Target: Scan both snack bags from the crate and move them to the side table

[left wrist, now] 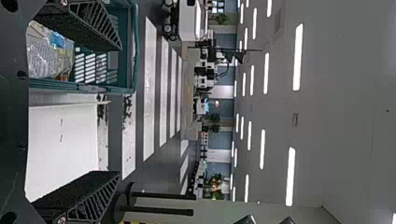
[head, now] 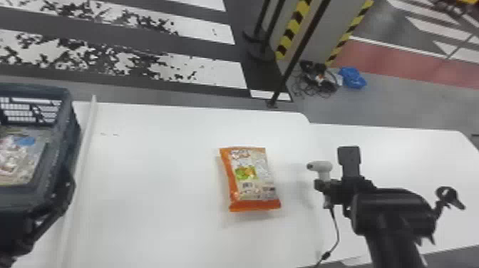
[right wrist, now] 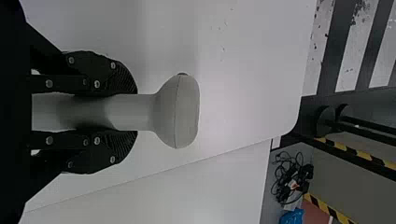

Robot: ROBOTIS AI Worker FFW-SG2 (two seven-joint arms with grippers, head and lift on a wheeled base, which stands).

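At the right of the head view my right gripper (head: 326, 187) holds a white handheld scanner (head: 322, 166) upright above the white table; in the right wrist view the right gripper (right wrist: 126, 112) is shut on the handle of the scanner (right wrist: 180, 112). An orange snack bag (head: 252, 178) lies flat on the table, to the scanner's left. Beside the crate (head: 67, 139), at the head view's left edge, is my left arm. The left gripper (left wrist: 95, 112) stands open in the left wrist view, with a snack bag (left wrist: 46, 56) inside the crate (left wrist: 84, 85) beyond it.
A raised white strip (head: 82, 156) runs along the table between crate and orange bag. A second white table (head: 399, 149) adjoins on the right. The scanner's cable (head: 336, 235) hangs below it. Thin black posts (head: 297, 53) stand behind the table.
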